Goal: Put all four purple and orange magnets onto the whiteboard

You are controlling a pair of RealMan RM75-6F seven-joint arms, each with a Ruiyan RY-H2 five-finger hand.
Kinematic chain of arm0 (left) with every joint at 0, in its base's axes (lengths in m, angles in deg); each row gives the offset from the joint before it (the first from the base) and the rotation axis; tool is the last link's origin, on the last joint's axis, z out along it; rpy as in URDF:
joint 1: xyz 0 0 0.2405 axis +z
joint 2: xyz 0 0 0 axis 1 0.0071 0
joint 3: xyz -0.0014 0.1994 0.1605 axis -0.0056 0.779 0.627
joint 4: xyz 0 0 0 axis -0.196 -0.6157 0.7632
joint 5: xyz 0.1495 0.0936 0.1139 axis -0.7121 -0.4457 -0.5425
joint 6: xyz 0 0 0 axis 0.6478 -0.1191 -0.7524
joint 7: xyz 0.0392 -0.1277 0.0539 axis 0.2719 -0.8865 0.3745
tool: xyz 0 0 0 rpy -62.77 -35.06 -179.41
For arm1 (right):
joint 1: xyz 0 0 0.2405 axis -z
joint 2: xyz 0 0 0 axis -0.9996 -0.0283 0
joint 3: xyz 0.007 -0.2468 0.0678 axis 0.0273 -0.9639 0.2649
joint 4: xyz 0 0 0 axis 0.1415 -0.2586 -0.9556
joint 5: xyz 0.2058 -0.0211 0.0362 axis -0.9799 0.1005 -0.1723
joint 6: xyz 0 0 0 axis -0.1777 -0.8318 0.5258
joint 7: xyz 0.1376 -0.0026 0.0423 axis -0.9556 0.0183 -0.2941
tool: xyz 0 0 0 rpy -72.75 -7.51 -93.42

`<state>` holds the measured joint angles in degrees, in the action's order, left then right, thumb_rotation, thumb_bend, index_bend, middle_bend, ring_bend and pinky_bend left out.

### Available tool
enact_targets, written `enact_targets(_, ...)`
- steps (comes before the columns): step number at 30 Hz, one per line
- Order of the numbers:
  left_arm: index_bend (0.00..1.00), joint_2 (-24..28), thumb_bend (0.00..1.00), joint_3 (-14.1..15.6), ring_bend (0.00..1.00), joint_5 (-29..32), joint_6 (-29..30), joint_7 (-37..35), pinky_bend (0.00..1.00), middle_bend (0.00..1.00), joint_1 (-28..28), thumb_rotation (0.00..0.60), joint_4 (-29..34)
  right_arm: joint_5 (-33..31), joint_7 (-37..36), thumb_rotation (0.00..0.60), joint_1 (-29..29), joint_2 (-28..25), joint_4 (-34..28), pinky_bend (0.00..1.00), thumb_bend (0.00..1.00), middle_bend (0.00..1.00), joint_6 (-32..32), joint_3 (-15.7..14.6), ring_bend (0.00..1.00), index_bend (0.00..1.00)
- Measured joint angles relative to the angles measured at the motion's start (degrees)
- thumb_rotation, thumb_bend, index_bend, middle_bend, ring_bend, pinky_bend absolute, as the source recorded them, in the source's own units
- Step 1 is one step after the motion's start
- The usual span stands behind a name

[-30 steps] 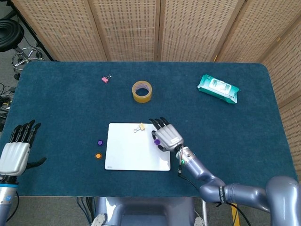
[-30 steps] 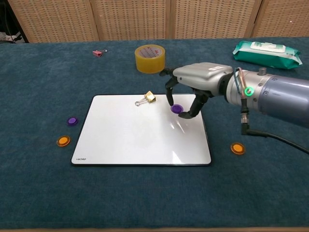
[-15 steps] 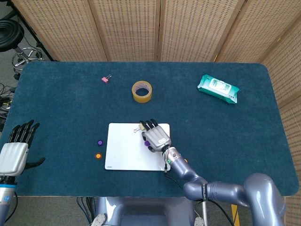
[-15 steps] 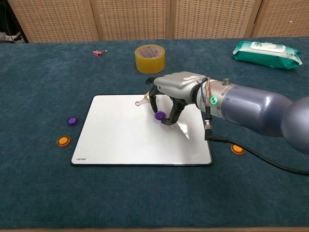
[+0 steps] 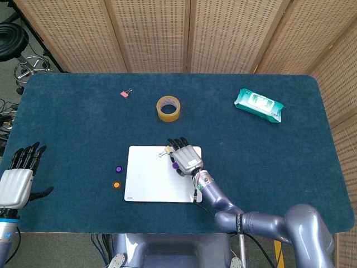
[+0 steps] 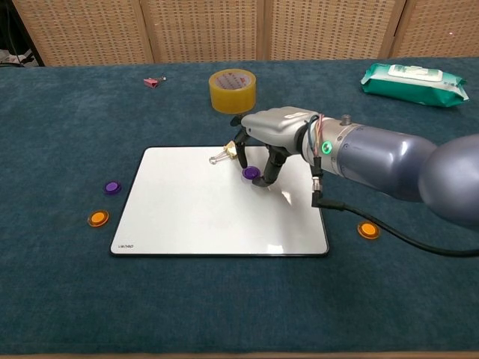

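Observation:
A white whiteboard lies flat at the table's near middle. My right hand hovers over its far right part and pinches a purple magnet between thumb and finger, low over the board beside a gold binder clip. Whether the magnet touches the board I cannot tell. A second purple magnet and an orange magnet lie on the cloth left of the board. Another orange magnet lies right of it. My left hand hovers at the near left edge, fingers spread, holding nothing.
A yellow tape roll stands behind the board. A teal wipes pack lies at the far right, and a pink binder clip at the far left. My right forearm and its cable cross the board's right edge.
My right hand has carried the purple magnet leftward from the board's right edge to a spot near the gold clip. The left hand has stayed put.

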<state>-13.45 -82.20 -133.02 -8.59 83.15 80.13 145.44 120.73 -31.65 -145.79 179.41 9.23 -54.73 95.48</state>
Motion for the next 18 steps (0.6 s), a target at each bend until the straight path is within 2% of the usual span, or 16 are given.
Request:
enact_targets(4,0.00,0.04,0.00,-0.04,0.00,0.05,0.03,-0.04,0.00,0.00,0.02,0.600,-0.02,0.05,-0.10,0.600,0.00,-0.81,-0.95,0.00,0.43,0.00,-0.04,-0.15,0.00,0.38)
enact_targets(18,0.00,-0.01,0.00,-0.02,0.00,0.03,-0.16,0.08,0.00,0.00,-0.08,0.600,-0.12,-0.09,0.00,0.600,0.40,-3.06,-4.95,0.00,0.41,0.00,-1.64,-0.82,0.00,0.37)
